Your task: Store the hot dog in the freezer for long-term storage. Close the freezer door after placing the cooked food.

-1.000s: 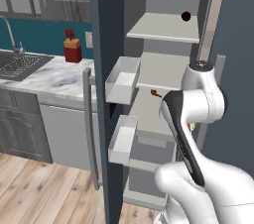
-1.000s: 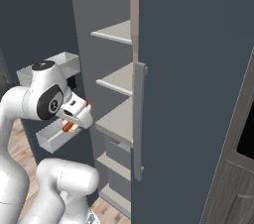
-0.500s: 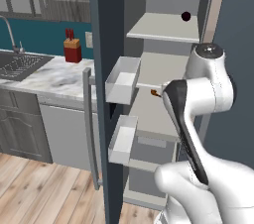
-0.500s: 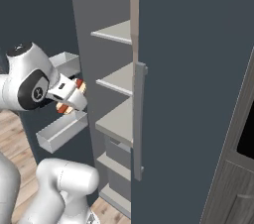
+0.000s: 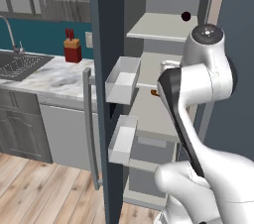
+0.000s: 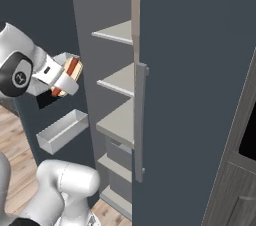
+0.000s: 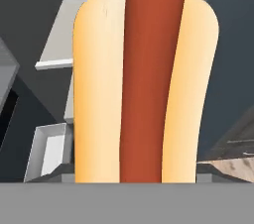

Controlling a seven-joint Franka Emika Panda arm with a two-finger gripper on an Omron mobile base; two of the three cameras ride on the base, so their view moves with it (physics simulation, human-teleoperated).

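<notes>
While the tool point(image 6: 64, 77) clamps the tan-bunned, orange-red hot dog point(image 7: 144, 79), steer level onto a pale grey freezer shelf point(image 6: 120, 120).

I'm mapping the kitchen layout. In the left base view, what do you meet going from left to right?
Sink → red knife block → freezer door with its bar handle → white door bins → freezer shelves → small dark round item.
</notes>
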